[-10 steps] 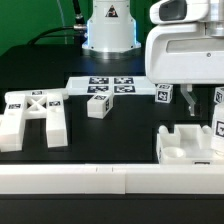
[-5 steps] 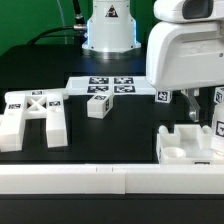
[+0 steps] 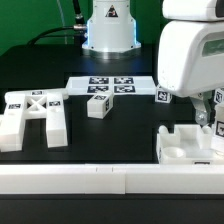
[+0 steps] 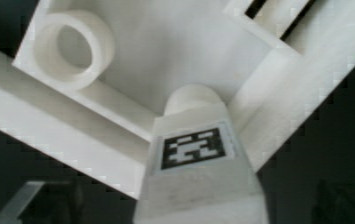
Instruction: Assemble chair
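gripper (image 3: 207, 112) fingers spread wide, hung over matte white square seat block (image 3: 188, 146); tagged chunky white leg (image 4: 200, 150) just beneath, contact unclear. white x-braced frame (image 3: 35, 115) well apart.

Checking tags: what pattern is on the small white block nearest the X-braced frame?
Black-and-white square tag on the small matte white plastic block; exterior view.

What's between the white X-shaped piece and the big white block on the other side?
In the exterior view, one small tagged white block sits nearer the X-braced frame; the rest toward the seat block is bare table.
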Robot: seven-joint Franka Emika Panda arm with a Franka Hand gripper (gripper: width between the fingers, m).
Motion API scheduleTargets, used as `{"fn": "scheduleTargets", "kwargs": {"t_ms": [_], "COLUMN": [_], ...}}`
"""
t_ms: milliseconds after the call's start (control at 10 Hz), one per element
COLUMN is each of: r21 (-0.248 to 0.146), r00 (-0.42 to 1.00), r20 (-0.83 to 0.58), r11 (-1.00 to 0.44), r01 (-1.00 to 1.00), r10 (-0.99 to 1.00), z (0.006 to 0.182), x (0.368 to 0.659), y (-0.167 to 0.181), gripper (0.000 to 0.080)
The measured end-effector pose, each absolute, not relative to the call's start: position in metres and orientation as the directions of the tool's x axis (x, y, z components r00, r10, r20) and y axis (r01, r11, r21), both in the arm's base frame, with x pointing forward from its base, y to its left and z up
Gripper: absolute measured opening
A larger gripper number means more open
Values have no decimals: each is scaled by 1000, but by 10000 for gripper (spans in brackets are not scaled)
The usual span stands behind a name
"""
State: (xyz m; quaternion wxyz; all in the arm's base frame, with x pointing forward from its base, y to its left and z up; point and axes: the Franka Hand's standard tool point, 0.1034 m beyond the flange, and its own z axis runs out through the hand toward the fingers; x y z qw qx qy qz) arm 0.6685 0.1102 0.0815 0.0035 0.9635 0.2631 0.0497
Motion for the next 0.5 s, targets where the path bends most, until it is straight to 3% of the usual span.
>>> {"fn": "scheduleTargets", "kwargs": {"t_ms": [100, 300, 500], "r21": [33, 29, 24], "r00": [857, 875, 888], "r20": [94, 95, 97], "r11": [-862, -880, -893], "r01": [506, 475, 450], "r10": [507, 475, 450], "z": [82, 81, 81], "x": [669, 669, 668], "y": [110, 110, 110], "gripper": [646, 316, 288]}}
